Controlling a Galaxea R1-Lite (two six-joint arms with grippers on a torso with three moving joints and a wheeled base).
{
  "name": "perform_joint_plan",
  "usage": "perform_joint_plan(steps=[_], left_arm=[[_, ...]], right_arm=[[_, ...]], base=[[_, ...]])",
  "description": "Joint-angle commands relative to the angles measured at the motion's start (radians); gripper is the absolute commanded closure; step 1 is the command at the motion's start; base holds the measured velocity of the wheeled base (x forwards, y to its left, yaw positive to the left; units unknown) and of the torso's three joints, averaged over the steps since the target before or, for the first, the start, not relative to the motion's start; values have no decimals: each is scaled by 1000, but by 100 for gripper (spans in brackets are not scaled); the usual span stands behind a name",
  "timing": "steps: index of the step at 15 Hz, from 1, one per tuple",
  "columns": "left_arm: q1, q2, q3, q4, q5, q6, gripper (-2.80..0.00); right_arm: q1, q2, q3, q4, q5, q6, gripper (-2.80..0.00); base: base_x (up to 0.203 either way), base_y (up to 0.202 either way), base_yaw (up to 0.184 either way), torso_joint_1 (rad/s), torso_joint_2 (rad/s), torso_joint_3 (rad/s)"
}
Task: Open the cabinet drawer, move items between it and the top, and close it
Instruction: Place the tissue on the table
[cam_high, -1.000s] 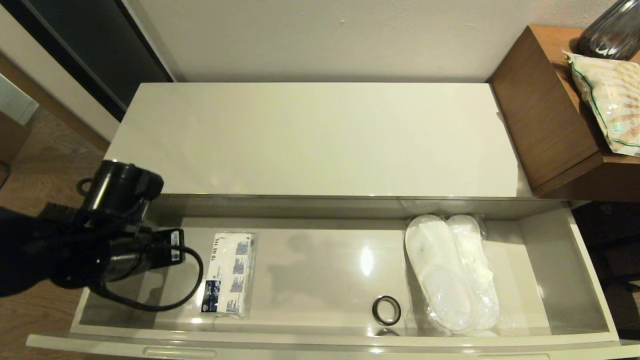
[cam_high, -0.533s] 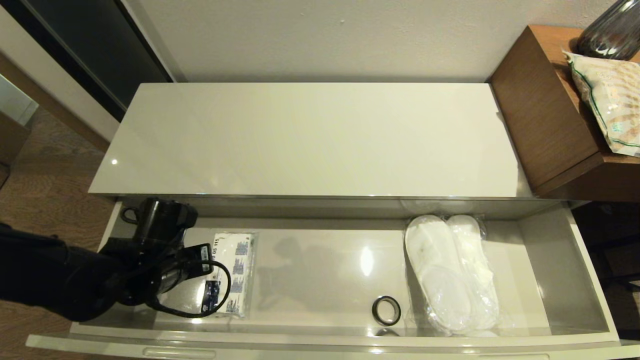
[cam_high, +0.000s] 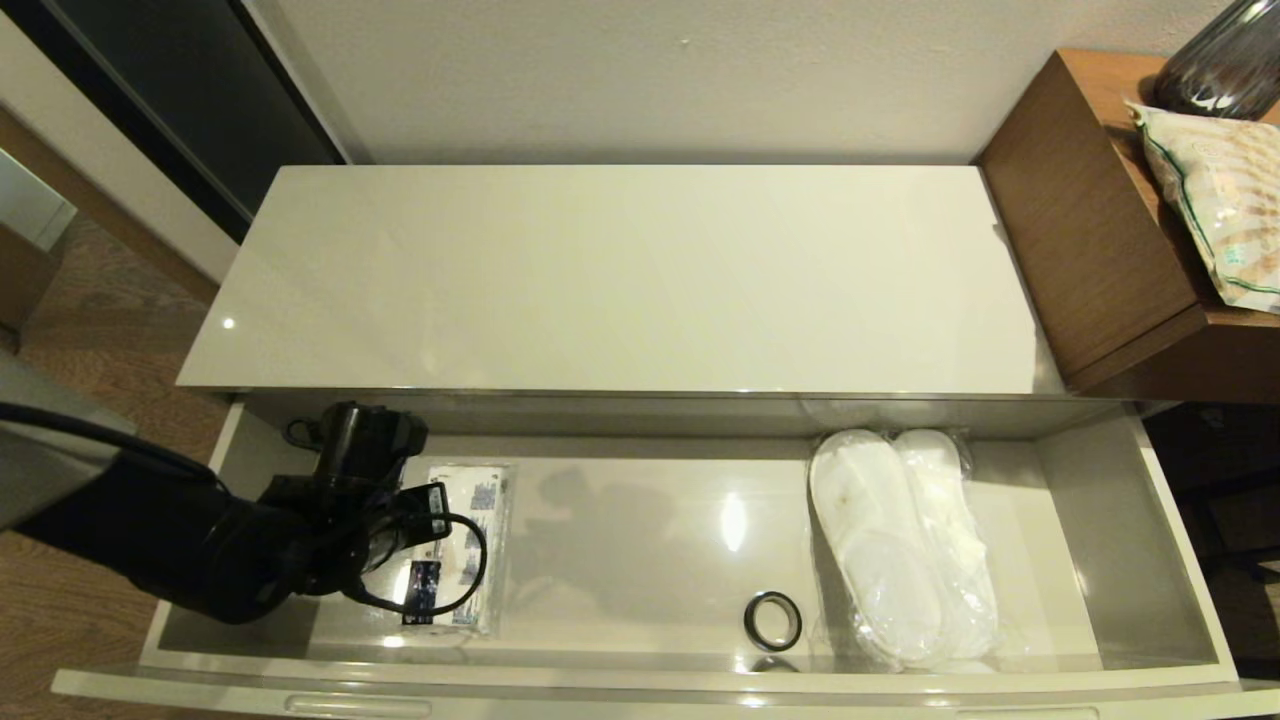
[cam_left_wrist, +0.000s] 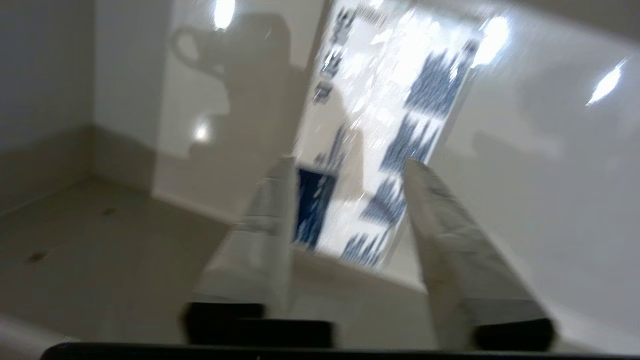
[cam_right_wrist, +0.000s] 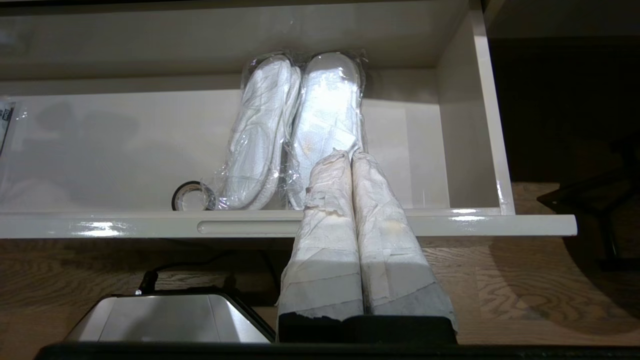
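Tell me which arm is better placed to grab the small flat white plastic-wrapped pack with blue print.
Left. The left gripper hangs open right over the pack in the drawer; the right gripper sits shut outside the drawer's front.

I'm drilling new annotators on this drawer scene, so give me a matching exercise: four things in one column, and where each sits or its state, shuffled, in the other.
Things
1. slippers
2. small pack
3. black ring
4. right tool

Places or states
A. left part of the cabinet drawer, under the open left tool
B. shut, outside the drawer's front
C. drawer's right part, in clear wrap
D. near the drawer's front wall, just left of the slippers

Pairs: 1-C, 2-A, 3-D, 4-B
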Motion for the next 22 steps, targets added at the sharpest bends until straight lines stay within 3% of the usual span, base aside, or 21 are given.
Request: perform_joint_plan(steps=[1, 11, 16, 22], left_arm=[[-1, 65, -21, -40, 3, -21, -280], [-1, 93, -23, -44, -29, -31, -280], [-2, 152, -35, -45, -23, 25, -280], [0, 211, -69, -79, -24, 41, -280]], right_arm=[[0, 0, 0, 0, 0, 0, 0], [0, 0, 0, 0, 0, 0, 0], [0, 0, 0, 0, 0, 0, 0], [0, 0, 0, 0, 0, 0, 0]], base=[[0, 0, 0, 0, 0, 0], [0, 0, 0, 0, 0, 0], [0, 0, 0, 0, 0, 0], [0, 0, 0, 0, 0, 0]])
